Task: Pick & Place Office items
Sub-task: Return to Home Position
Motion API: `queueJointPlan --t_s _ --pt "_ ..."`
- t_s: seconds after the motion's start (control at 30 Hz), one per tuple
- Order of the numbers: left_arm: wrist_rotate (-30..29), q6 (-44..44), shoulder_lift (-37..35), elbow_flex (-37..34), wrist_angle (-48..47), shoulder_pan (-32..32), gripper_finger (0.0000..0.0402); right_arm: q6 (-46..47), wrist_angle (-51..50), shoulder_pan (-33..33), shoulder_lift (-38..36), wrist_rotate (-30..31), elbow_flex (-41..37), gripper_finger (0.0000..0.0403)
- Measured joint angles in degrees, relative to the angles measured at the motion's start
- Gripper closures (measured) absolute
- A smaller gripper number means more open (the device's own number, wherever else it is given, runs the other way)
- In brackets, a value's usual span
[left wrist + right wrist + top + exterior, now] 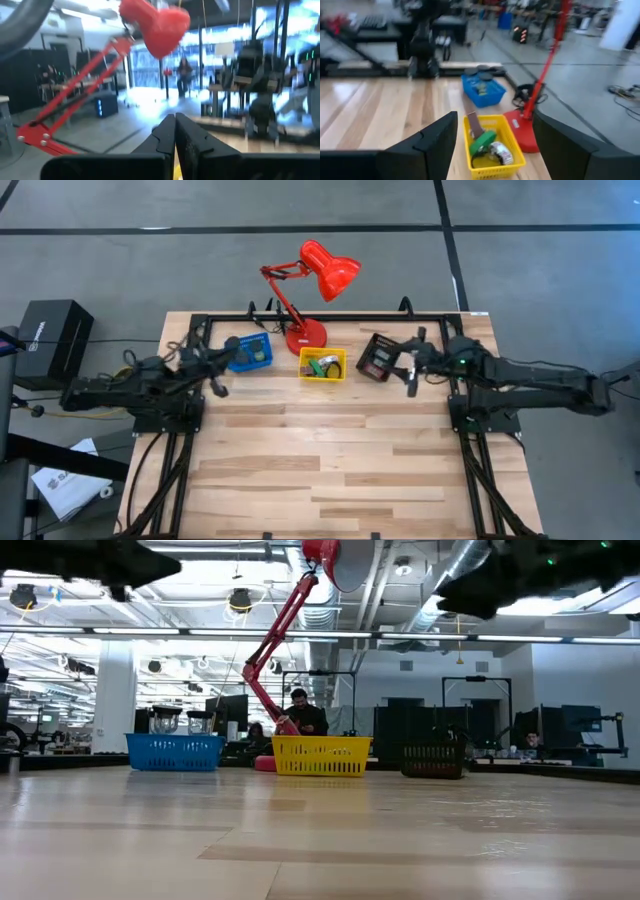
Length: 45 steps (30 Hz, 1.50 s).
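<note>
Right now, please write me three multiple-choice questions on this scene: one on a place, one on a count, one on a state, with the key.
1. Where on the light wooden table stands the red jointed desk lamp's round base? A. near the back edge; B. at the front edge; C. inside the black tray.
2. How many mesh trays stand on the table? A. two; B. three; C. five.
3. How are the right gripper's fingers? A. shut on the lamp; B. shut on a tray's rim; C. open, holding nothing.
Key: 1 A, the high view shows it behind the yellow plastic mesh tray. 2 B, a blue tray, the yellow one, a black tray. 3 C, its wrist view shows them wide apart; the left gripper, by the blue tray, is shut.
</note>
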Motion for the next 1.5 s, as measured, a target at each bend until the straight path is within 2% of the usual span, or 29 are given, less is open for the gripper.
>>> queueJointPlan --t_s 0.27,0.63,0.7,0.9,1.07,1.2,1.5 --pt "0.02 2.89 -15.47 -7.21 0.96 0.00 0.0399 6.05 1.34 -1.86 -15.02 0.30 -9.53 0.0154" --pt "-0.08 5.62 -15.30 -13.76 12.98 -0.02 0.0400 6.48 -2.59 -0.78 -40.95 0.90 -19.89 0.0154" --pt "0.22 5.70 -15.10 -15.82 15.03 0.00 0.0400 6.51 -3.17 -0.94 -40.91 1.02 -20.42 0.0154" --pt "3.68 5.73 -14.58 -15.83 17.15 -0.22 0.0400 7.37 -3.45 -0.91 -40.18 6.76 -23.10 0.0154" --pt "5.55 7.58 -14.50 -15.83 18.11 -0.22 0.0400 7.39 5.17 -0.93 -40.87 6.88 -27.74 0.0154" --pt "5.53 7.65 -13.71 -15.83 18.04 -0.22 0.0400 8.83 5.55 -0.95 -40.81 6.85 -28.44 0.0154" --pt "5.46 5.64 -5.32 -15.83 17.66 -0.22 0.0401 11.28 2.37 -0.82 -40.85 6.51 -28.48 0.0154"
